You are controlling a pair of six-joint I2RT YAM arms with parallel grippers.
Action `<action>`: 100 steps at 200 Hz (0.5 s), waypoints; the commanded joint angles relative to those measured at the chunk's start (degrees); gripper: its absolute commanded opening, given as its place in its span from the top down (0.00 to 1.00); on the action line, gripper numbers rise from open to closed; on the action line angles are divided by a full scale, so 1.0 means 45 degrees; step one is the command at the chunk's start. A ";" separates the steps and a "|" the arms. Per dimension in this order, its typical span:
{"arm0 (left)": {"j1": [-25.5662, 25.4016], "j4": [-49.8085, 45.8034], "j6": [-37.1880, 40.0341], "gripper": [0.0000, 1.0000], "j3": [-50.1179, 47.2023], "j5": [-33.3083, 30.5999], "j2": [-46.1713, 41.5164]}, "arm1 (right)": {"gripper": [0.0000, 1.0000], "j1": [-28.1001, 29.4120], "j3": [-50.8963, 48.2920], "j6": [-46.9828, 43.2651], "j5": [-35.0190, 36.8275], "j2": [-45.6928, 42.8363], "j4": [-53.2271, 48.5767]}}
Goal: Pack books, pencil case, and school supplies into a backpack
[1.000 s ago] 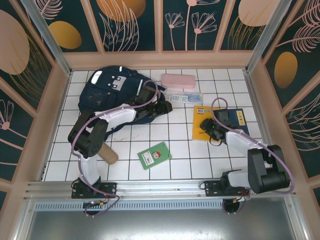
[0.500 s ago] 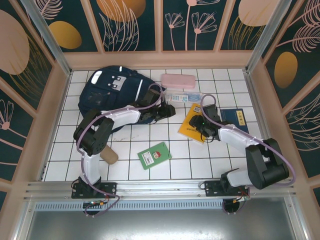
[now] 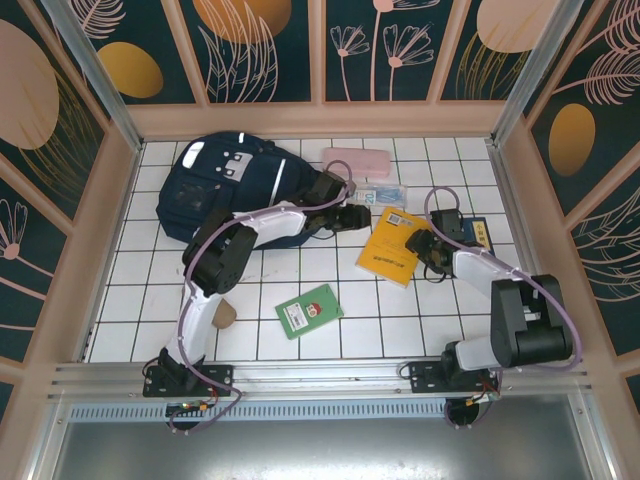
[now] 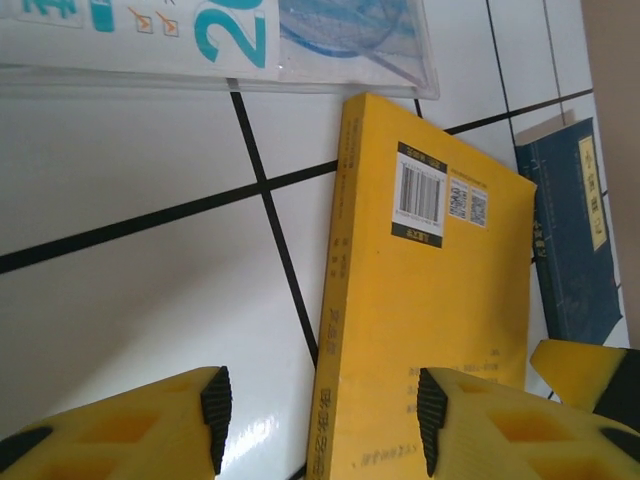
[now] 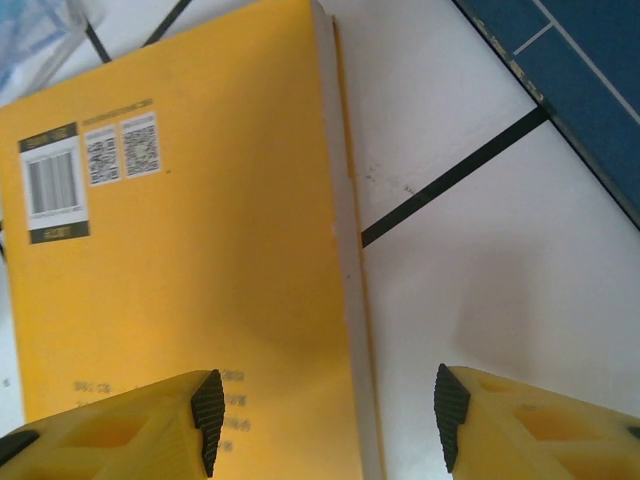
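Edges matter here: the yellow-orange book point(image 3: 392, 248) lies on the worktop point(image 3: 300, 270), to the right of the backpack point(image 3: 225, 190) and apart from it. Your left claw point(image 4: 320, 420) is spread astride the spine edge, and your right claw point(image 5: 325, 415) is spread astride the page edge; neither pinches it. Your best move is probably to work one finger under an edge, then close squarely so the cover can't slide out.

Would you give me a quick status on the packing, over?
Left gripper open over spine of yellow book; right gripper open over its opposite edge. Book flat on table, unheld. Packet close beyond it.
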 commanded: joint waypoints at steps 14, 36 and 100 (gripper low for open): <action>-0.0216 -0.0647 0.0618 0.48 0.0770 0.0439 0.0956 | 0.40 -0.0147 -0.0083 -0.0581 -0.0582 0.0823 0.0996; -0.0295 -0.0860 0.0640 0.48 0.0779 0.0429 0.1189 | 0.41 -0.0113 0.0089 -0.0737 -0.0935 0.1323 0.1293; -0.0327 -0.0658 0.0447 0.50 0.0109 0.0598 0.0984 | 0.48 0.0795 0.0827 -0.0753 -0.1878 0.2054 0.1948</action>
